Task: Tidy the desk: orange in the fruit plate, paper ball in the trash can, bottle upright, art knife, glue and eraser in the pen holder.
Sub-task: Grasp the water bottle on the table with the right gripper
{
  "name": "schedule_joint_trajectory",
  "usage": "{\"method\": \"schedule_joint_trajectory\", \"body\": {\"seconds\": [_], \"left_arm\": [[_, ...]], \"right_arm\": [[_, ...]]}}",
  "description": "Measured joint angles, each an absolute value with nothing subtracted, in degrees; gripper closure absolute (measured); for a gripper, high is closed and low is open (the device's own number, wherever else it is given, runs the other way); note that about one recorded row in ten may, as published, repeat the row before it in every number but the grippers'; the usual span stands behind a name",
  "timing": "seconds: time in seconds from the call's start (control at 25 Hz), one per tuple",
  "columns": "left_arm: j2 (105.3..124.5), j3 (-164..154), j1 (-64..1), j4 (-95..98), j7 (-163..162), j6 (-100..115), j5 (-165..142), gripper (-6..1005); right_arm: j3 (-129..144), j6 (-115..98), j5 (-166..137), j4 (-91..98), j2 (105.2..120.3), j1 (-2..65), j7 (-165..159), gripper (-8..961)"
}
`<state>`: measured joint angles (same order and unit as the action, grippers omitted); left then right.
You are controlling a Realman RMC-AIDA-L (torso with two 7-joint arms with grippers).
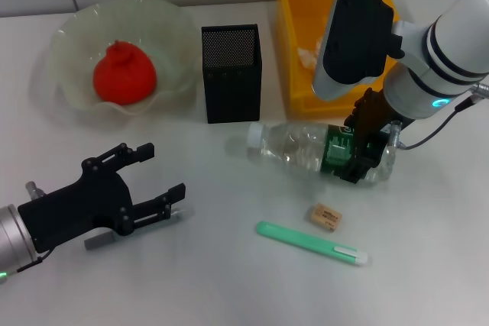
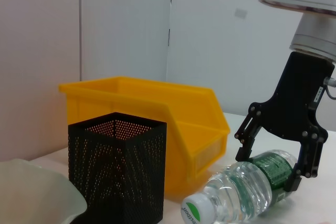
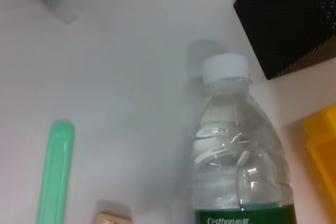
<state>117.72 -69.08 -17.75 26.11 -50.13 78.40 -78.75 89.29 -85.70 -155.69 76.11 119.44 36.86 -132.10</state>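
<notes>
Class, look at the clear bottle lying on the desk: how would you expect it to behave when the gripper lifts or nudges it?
The bottle lies on its round side, so a nudge would probably roll it. Its smooth clear plastic may be slippery and might flex under the right gripper, whose open fingers straddle the green label. How full it is, and so its weight, is unclear.

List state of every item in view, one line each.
orange: in the fruit plate.
bottle: lying on its side, cap on.
right tool: open, straddling the bottle at its label.
left tool: open, holding nothing.
pen holder: upright.
trash can: upright, white paper inside.
eraser: loose on the desk.
green pen-like stick: flat on the desk.
</notes>
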Motion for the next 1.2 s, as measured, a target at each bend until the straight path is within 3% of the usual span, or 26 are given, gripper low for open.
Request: {"method": "schedule_joint_trajectory", "body": {"seconds": [1.2], "left_arm": [[117.86, -69.2, -17.9, 26.1, -49.9, 78.4, -78.7, 170]], "right_arm": [[89.3, -85.4, -155.6, 75.1, 119.44, 36.9, -132.1, 101]]}}
